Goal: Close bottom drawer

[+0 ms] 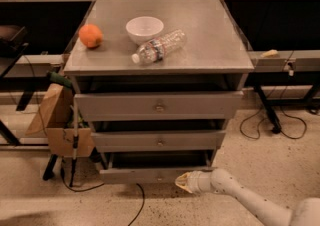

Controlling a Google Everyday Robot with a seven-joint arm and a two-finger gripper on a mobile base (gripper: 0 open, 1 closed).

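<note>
Gripper [184, 182] sits low in the frame, right of centre, just at the front panel of the bottom drawer [145, 175]; it is nearly closed. Bottom drawer stands partly pulled out at lower centre, lowest of three.

A speckled floor [270, 162] is spreading under everything. Black cables [274, 129] are lying on it at the right. A brown cardboard box [55, 120] is sitting at the left. Long dark desks [295, 61] are standing behind. The gripper [182, 181] is hanging low, just above the floor.
</note>
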